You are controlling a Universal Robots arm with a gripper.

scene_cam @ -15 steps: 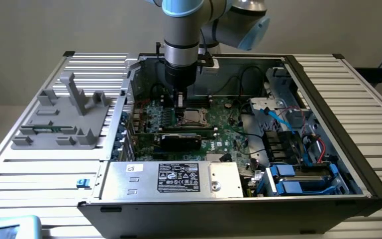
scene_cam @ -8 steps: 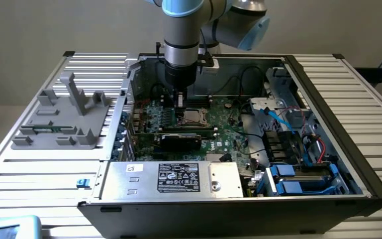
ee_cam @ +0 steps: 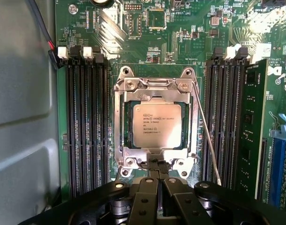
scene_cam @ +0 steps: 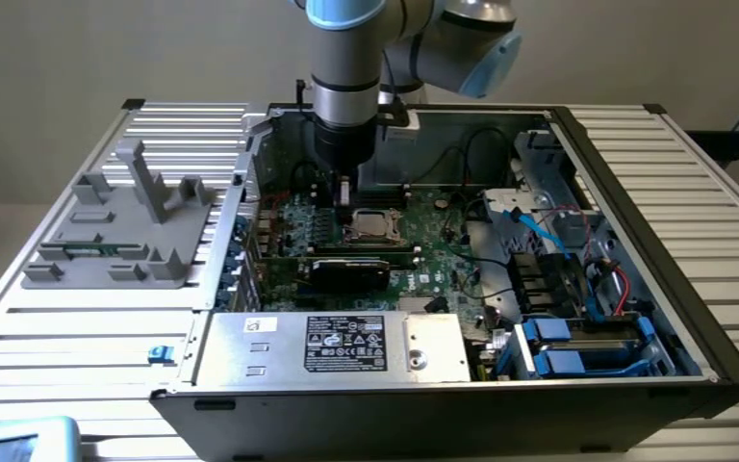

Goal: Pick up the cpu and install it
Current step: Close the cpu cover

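The jaws of the gripper (ee_cam: 157,172) are sitting closed against each other and gripping nothing. The cpu (ee_cam: 157,119) is lying just ahead of the fingertips, flat in the socket and square to the metal frame (ee_cam: 118,123) that is surrounding it. Judging by that, the pick-up and placing part is looking done, and the work is standing at the seating or securing stage. The tips are sitting right at the near edge of the frame. I cannot tell whether they are touching it.

A thin wire lever (ee_cam: 206,137) is slanting along one side of the jaws' line, and I cannot tell whether it is latched. In my judgement, any further move here is calling for slow, straight motion. The closed tips must not scrape the chip's top or catch the lever or the memory slots (ee_cam: 86,126) flanking the socket on both sides.

The cpu is showing a dull silver-beige top with fine printed lines and a thin darker rim. It is looking level, with no corner riding up.

In the exterior view, the gripper (scene_cam: 342,192) is hanging low inside the open computer case (scene_cam: 626,183), with the cpu (scene_cam: 372,223) just beside the tips.
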